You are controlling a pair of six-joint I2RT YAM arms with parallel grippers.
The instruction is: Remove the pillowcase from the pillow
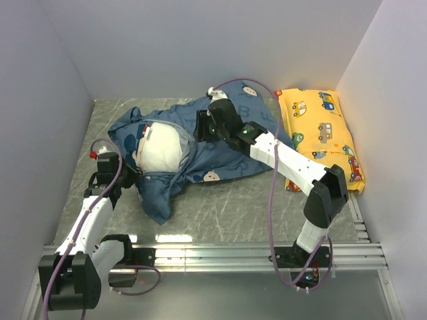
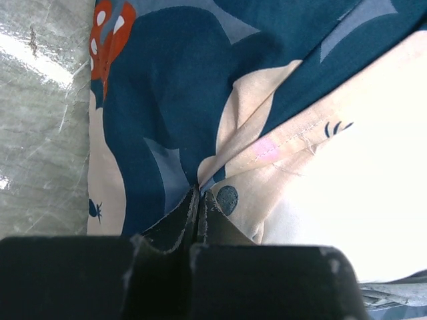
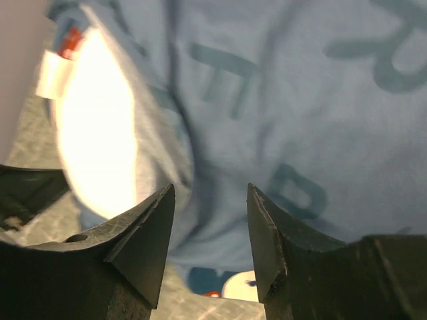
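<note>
The dusty-blue pillowcase (image 1: 220, 150) lies crumpled across the middle of the table. The white pillow (image 1: 160, 150) bulges out of its open left end. My left gripper (image 1: 131, 177) sits at the case's left edge, and the left wrist view shows it (image 2: 199, 195) shut on a fold of the pillowcase (image 2: 167, 100), with the pillow (image 2: 360, 200) just to the right. My right gripper (image 1: 204, 124) hovers over the case's far middle. In the right wrist view it (image 3: 210, 195) stands open with nothing gripped, above the lettered blue fabric (image 3: 300, 100) and the pillow (image 3: 93, 133).
A smaller yellow car-print pillow (image 1: 321, 137) lies along the right wall. White walls close in the left, back and right sides. An aluminium rail (image 1: 213, 257) runs along the near edge of the grey marbled table (image 1: 230, 207).
</note>
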